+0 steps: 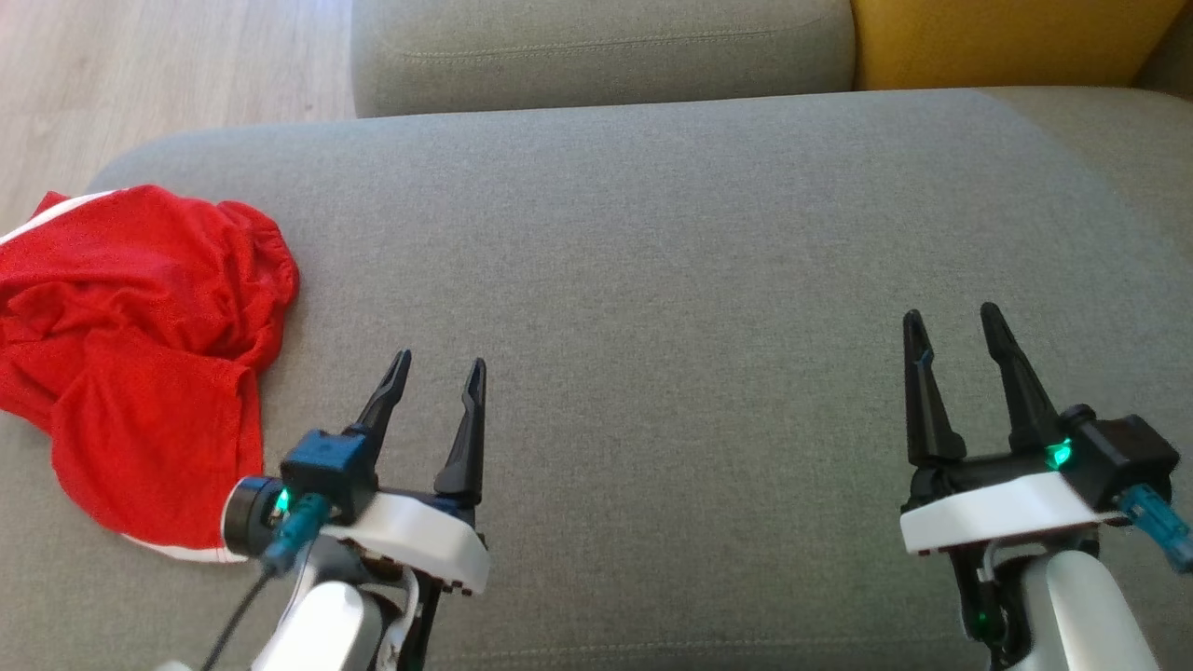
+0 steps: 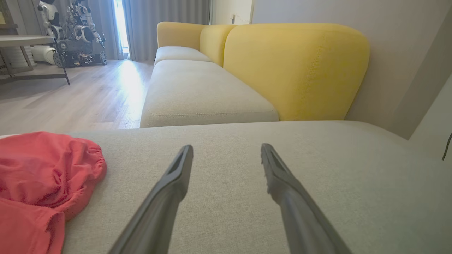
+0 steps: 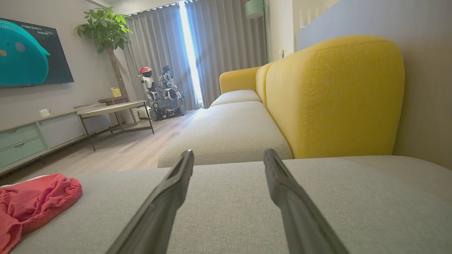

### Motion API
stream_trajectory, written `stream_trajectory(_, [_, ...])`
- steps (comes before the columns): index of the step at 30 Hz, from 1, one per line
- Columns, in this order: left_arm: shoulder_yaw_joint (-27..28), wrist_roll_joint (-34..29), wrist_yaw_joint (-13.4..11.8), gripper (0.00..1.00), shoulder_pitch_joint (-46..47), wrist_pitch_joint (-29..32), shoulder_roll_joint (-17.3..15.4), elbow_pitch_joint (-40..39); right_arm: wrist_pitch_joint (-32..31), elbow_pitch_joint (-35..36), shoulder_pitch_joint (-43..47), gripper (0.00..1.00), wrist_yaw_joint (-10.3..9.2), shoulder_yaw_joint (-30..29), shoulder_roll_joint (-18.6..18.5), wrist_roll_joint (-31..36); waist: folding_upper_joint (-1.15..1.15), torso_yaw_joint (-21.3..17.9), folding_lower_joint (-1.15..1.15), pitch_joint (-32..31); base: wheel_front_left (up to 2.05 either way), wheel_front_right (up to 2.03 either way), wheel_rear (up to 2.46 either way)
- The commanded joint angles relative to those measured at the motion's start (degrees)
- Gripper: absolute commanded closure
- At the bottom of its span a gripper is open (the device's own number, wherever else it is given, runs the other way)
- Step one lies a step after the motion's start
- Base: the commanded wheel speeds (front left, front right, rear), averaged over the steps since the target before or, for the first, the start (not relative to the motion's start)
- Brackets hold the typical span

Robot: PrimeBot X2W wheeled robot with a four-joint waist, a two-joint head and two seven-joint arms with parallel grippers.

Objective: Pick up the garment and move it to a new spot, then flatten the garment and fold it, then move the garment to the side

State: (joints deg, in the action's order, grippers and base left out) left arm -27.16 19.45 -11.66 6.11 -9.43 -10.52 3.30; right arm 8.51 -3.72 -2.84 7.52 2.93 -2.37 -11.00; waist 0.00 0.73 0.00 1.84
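Note:
A crumpled red garment [image 1: 140, 354] with white trim lies at the left end of the grey sofa seat [image 1: 671, 280]. It also appears at the lower left in the left wrist view as the garment [image 2: 42, 183] and in the right wrist view as the garment [image 3: 31, 204]. My left gripper [image 1: 438, 373] hovers open just right of the garment, apart from it, with nothing between its fingers [image 2: 176, 183]. Far to the right, my right gripper [image 1: 955, 321] is open and empty above the bare cushion, its fingers [image 3: 176, 183] spread.
Behind the seat runs a second grey cushion [image 1: 596, 47] and a yellow backrest [image 1: 1007, 37]. Wooden floor [image 1: 140, 75] lies beyond the seat's left edge. The room holds a low table [image 3: 109, 109], a TV cabinet [image 3: 31, 141] and parked robots [image 3: 159, 91].

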Motion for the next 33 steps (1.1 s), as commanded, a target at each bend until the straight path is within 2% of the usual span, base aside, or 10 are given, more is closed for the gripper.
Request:
stream_trajectory(1, [0.6,-2.2,-1.0,0.00,3.6,-0.8,-1.3,-1.6,0.8,2.6,-1.3,0.00,-0.02,1.3,-0.4,2.2,0.00,0.0,0.00,-0.1,0.00,0.00,0.00])
stream_trajectory(7, [-1.2,-3.7,-4.9,0.00,4.0,-1.8,-1.2,-1.6,1.8,2.8,-1.1,0.00,-0.03,1.6,-0.4,3.4,0.00,0.2,0.00,-0.2,0.00,0.00,0.00])
stream_trajectory(11, [0.2,-2.3,-5.4,0.00,3.3,-2.5,-0.2,-2.9,2.2,2.1,-0.9,0.00,-0.03,1.9,-0.4,3.3,0.00,0.4,0.00,-0.2,0.00,0.00,0.00])
stream_trajectory(14, [2.3,-2.0,-5.2,0.00,2.1,-3.0,1.1,-3.9,2.4,0.8,-0.5,0.00,-0.03,2.1,-0.5,0.6,0.00,0.6,0.00,-0.3,0.00,0.00,0.00])
stream_trajectory(16, [3.5,-2.5,-4.6,0.00,1.2,-3.3,1.9,-4.2,2.7,-0.5,-0.2,0.00,-0.03,1.9,-0.5,-1.8,0.00,0.7,0.00,-0.4,0.00,0.00,0.00])
stream_trajectory(20, [5.2,-4.7,-2.7,0.00,-0.3,-4.0,3.4,-3.9,3.6,-2.1,-0.4,0.00,-0.03,1.5,-0.5,-1.1,0.00,0.8,0.00,-0.4,0.00,0.00,0.00])
stream_trajectory(29, [7.7,-11.3,1.3,0.00,-1.5,-5.5,6.1,-2.6,5.4,-2.4,-1.2,0.00,-0.03,0.6,-0.5,6.9,0.00,0.9,0.00,0.0,0.00,0.00,0.00])
stream_trajectory(33, [8.6,-12.6,2.6,0.00,-1.7,-5.6,6.8,-2.4,5.5,-2.6,-1.2,0.00,-0.03,0.3,-0.5,7.4,0.00,0.9,0.00,0.0,0.00,0.00,0.00])
